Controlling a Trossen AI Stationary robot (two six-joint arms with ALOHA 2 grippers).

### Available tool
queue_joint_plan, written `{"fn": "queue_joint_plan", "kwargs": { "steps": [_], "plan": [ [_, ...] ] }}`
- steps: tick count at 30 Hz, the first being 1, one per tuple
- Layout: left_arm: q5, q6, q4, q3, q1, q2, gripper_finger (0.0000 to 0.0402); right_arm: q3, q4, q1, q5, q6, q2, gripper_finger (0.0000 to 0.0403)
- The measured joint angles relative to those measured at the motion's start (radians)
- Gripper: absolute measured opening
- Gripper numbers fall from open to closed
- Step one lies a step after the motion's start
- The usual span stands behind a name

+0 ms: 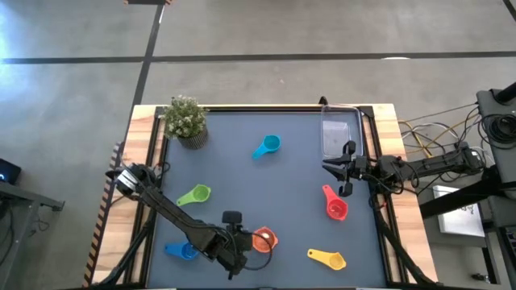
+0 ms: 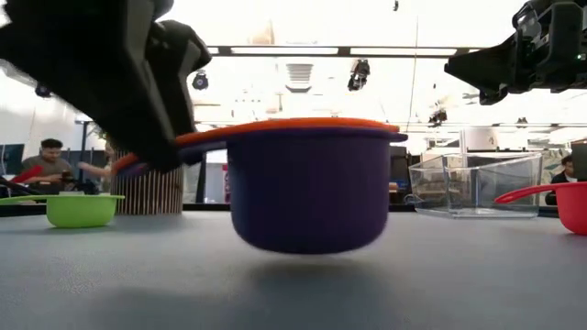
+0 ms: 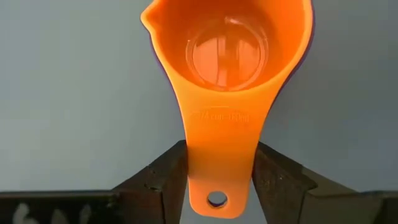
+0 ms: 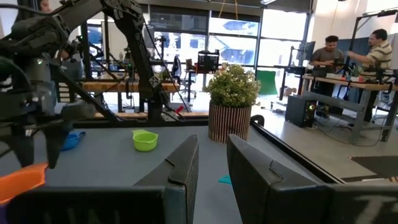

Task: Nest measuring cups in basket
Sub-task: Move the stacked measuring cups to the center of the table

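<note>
My left gripper (image 1: 244,244) is near the table's near edge, shut on an orange measuring cup (image 3: 227,56) that sits nested in a purple cup (image 2: 307,197). My right gripper (image 1: 339,169) hovers open above the table's right side, between the clear basket (image 1: 337,133) and the red cup (image 1: 335,208). Resting on their bases on the mat are the light blue cup (image 1: 268,146), the green cup (image 1: 195,195), the blue cup (image 1: 182,250) and the yellow cup (image 1: 327,258). My left gripper pinches the orange cup's flat handle (image 3: 219,155) between its two fingers (image 3: 165,180), one on each side edge, close to the free end with the hole. The fingers point down, crosswise to the handle. The nested orange and purple cups sit upright, just clear of the table (image 2: 303,252).
A small potted plant (image 1: 186,119) stands in the far left corner. The basket sits by the far right edge inside the table's raised black rim (image 1: 379,145). Open mat lies in the middle (image 1: 266,193). People sit at desks beyond the table (image 4: 329,53).
</note>
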Motion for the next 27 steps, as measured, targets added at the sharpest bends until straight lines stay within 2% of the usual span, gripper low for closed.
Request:
{"fn": "queue_joint_plan", "kwargs": {
  "steps": [3, 7, 13, 19, 22, 27],
  "plan": [
    [0.0, 0.032, -0.033, 0.0, 0.019, -0.008, 0.0147, 0.0, 0.0, 0.0, 0.0, 0.0, 0.0, 0.0073],
    [0.0, 0.091, -0.065, 0.0, 0.058, -0.022, 0.0125, 0.0, 0.0, 0.0, 0.0, 0.0, 0.0, 0.0073],
    [0.0, 0.178, -0.076, -0.009, 0.125, -0.047, 0.013, 0.0, 0.0, 0.0, 0.0, 0.0, 0.0, 0.0073],
    [0.027, 0.2, -0.035, -0.096, 0.181, -0.11, 0.0132, 0.0, 0.0, 0.0, 0.0, 0.0, 0.0, 0.0073],
    [0.028, 0.214, 0.051, -0.177, 0.203, -0.161, 0.0125, 0.0, 0.0, 0.0, 0.0, 0.0, 0.0, 0.0073],
    [0.079, 0.245, 0.327, -0.38, 0.248, -0.28, 0.0128, 0.0, 0.0, 0.0, 0.0, 0.0, 0.0, 0.0073]
  ]
}}
